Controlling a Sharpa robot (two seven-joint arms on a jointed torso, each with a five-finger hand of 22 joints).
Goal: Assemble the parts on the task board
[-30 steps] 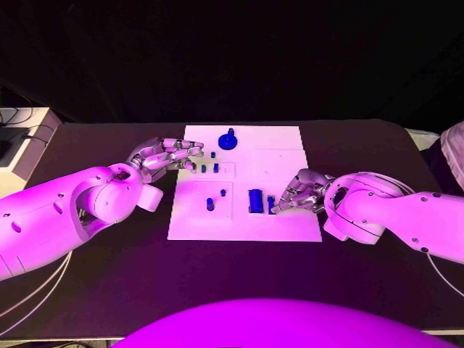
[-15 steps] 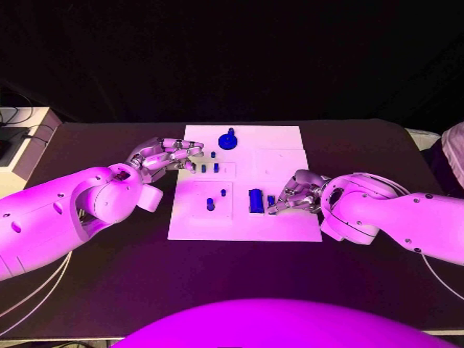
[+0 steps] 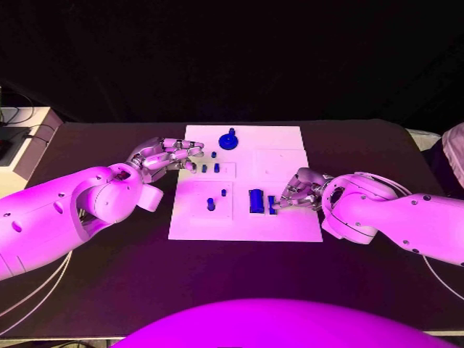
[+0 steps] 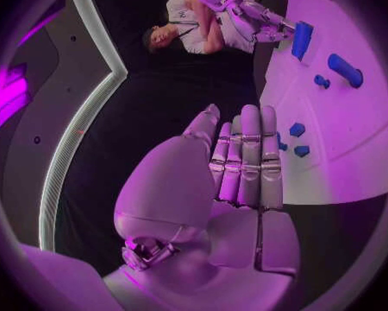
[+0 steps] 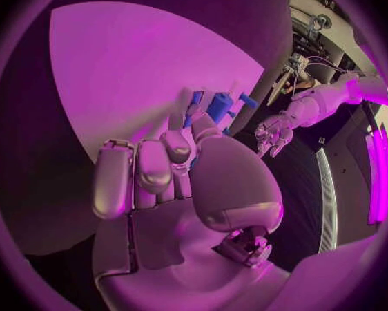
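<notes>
My silver left hand (image 3: 170, 156) sits at the left edge of the white task board (image 3: 279, 141), just beside two small blue pegs (image 3: 209, 167). My silver right hand (image 3: 300, 192) crowds the tall blue block (image 3: 256, 201) near the board's right edge. Between them the board's far right quarter lies bare, past the round blue knob (image 3: 229, 139).

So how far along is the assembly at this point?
Early. The blue parts: the round knobbed piece, small pegs and tall block sit separately on the task board. The right hand is working a small blue part beside that block. The left hand holds nothing.
</notes>
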